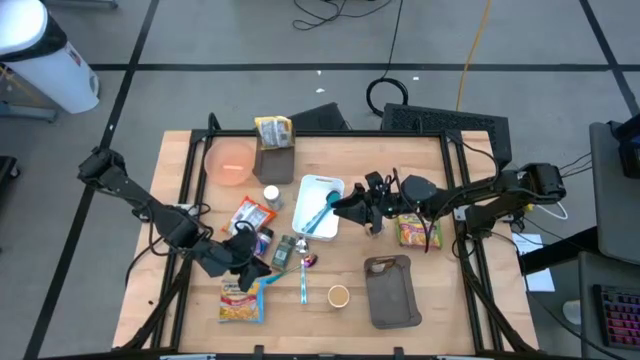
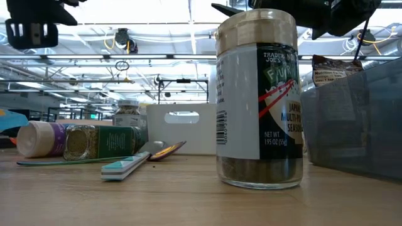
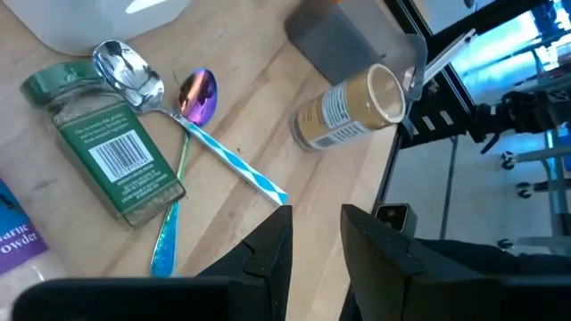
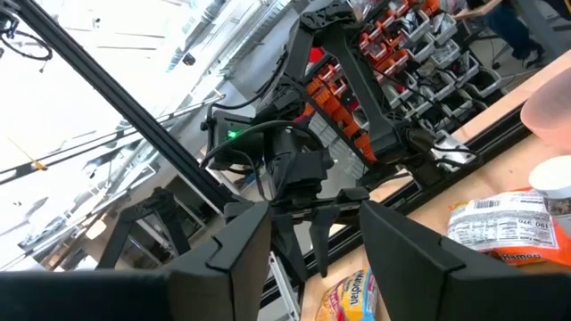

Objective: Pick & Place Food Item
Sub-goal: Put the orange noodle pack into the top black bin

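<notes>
Noodle packet [image 1: 241, 301] on table, left gripper [image 1: 243, 252] beside

Yellow noodle pkt [image 1: 242, 301] flat, table's front-left.

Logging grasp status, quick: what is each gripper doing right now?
Left gripper: open, holding nothing.
Right gripper: open, holding nothing.

The bowl [image 1: 231, 160] is pale orange. The bin [image 1: 317, 207] is white, the tray [image 1: 390, 291] dark grey. The noodle packet [image 1: 241, 301] is yellow with a blue edge. The jar [image 3: 111, 147] has a green cap and label; the spoon [image 3: 219, 125] has a blue-and-white striped handle and a silver bowl.
</notes>
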Available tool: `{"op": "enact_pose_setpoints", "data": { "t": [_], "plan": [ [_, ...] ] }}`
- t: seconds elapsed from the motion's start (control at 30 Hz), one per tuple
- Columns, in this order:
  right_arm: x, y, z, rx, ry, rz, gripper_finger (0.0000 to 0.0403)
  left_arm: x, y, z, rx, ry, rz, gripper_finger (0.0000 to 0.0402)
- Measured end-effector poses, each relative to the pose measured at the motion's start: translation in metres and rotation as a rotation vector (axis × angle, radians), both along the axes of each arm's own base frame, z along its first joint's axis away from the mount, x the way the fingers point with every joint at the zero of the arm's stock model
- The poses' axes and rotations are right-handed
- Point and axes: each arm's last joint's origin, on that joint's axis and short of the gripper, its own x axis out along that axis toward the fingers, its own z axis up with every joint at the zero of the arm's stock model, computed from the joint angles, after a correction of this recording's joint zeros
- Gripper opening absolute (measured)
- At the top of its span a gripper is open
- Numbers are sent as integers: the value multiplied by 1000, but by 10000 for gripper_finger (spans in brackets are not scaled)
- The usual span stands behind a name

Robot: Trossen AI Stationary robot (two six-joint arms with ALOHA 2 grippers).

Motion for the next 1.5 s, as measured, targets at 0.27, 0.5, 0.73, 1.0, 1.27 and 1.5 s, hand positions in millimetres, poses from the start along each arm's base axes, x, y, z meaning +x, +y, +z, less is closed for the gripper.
{"op": "enact_pose_setpoints", "data": {
  "t": [0.27,0.5,0.73,1.0,1.27,1.5],
  "plan": [
    [0,-5,0,-2,0,-18,169,4,7,0,31,-5,29,104],
    [0,-12,0,6,1,-41,169,11,21,-1,52,-6,115,104],
    [-1,-22,0,-1,1,-32,169,12,56,-5,6,145,147,104],
    [-6,-45,0,10,19,175,169,5,108,-5,38,260,243,104],
    [-16,-83,-1,-22,35,210,169,-6,147,-5,-83,327,295,104],
    [-27,-108,-2,-15,62,246,169,-27,165,-13,-183,515,330,104]
  ]
}}
